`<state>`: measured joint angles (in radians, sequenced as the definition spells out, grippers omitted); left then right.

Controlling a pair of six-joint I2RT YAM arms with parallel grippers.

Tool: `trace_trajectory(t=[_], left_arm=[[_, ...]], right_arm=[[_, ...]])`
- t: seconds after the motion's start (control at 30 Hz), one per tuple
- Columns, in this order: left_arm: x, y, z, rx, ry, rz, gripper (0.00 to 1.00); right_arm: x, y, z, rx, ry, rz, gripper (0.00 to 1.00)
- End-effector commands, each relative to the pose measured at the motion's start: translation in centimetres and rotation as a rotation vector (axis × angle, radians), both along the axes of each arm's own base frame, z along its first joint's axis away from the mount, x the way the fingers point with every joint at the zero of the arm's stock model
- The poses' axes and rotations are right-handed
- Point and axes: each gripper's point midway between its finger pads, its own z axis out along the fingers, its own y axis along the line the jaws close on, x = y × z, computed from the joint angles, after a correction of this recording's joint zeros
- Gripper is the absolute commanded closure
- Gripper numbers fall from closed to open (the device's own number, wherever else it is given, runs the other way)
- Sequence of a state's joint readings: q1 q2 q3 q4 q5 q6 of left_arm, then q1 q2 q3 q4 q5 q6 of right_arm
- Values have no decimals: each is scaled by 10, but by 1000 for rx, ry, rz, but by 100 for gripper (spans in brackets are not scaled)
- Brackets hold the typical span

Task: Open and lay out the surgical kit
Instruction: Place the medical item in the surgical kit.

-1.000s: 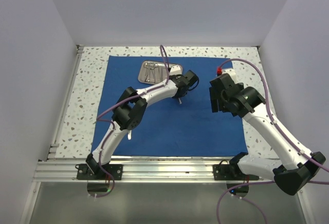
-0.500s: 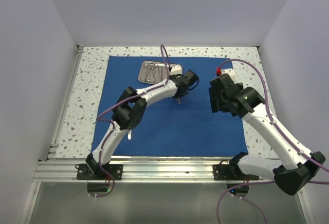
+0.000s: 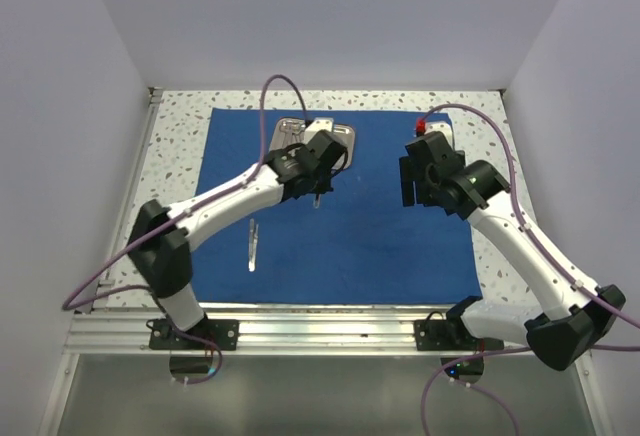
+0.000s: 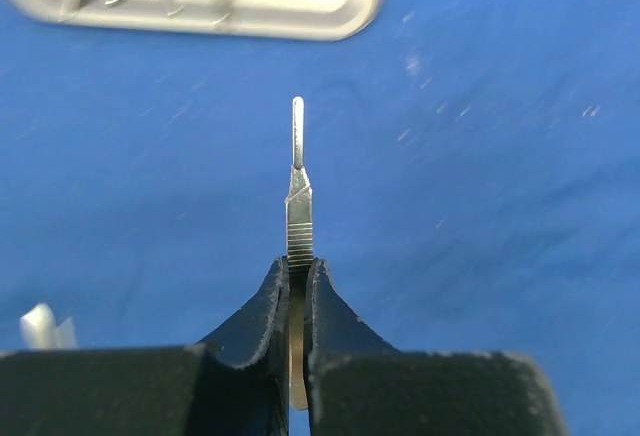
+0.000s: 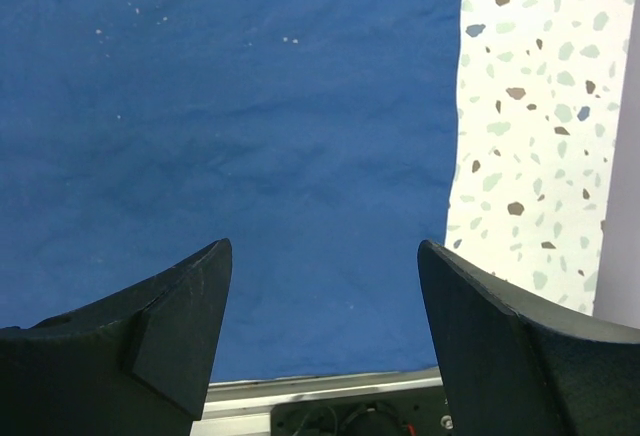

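The slim steel instrument sits mid-frame in the left wrist view, pinched edge-on in the closed left gripper. It hangs over the blue cloth, below the steel tray at upper left. So narrow a grip could let it pivot or slip. The right gripper hangs open, empty.

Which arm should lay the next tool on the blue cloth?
Left, probably: the left gripper is shut on a slim steel tool above the blue cloth; the right gripper hangs open and empty.
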<state>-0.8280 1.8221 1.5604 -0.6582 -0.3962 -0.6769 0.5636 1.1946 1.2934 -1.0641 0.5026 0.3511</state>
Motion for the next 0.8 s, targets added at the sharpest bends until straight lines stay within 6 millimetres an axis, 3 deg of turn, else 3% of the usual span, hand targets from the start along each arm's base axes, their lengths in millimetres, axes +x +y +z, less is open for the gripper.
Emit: trace_trajectory(t=[0.0, 0.03, 0.07, 0.13, 0.2, 0.23, 0.3, 0.33, 0.63, 0.73, 0.77], left_arm=[[-44, 59, 1, 113, 38, 6, 100], [-59, 76, -18, 142, 77, 36, 100], [-69, 87, -11, 126, 73, 50, 100], [-91, 106, -31, 135, 121, 90, 100], [-101, 117, -32, 106, 117, 110, 100], [-110, 125, -44, 110, 134, 130, 100], [-115, 133, -44, 88, 121, 148, 100], [-121, 141, -54, 103, 137, 160, 100], [-125, 179, -68, 149, 143, 225, 99], [-123, 185, -72, 143, 149, 220, 86], [-120, 188, -72, 139, 149, 227, 66]], right_arm=[[15, 14, 14, 78, -53, 12, 21], [16, 17, 14, 90, -50, 15, 21], [18, 19, 13, 99, -50, 16, 22], [18, 23, 10, 116, -35, 25, 22], [17, 26, 7, 126, -24, 29, 22], [16, 28, 5, 134, -17, 34, 22], [15, 30, 2, 144, -9, 38, 22], [15, 30, 1, 147, -5, 36, 22], [10, 26, 0, 135, -2, 34, 23], [9, 21, 1, 124, -8, 22, 23], [8, 21, 1, 127, -7, 19, 23]])
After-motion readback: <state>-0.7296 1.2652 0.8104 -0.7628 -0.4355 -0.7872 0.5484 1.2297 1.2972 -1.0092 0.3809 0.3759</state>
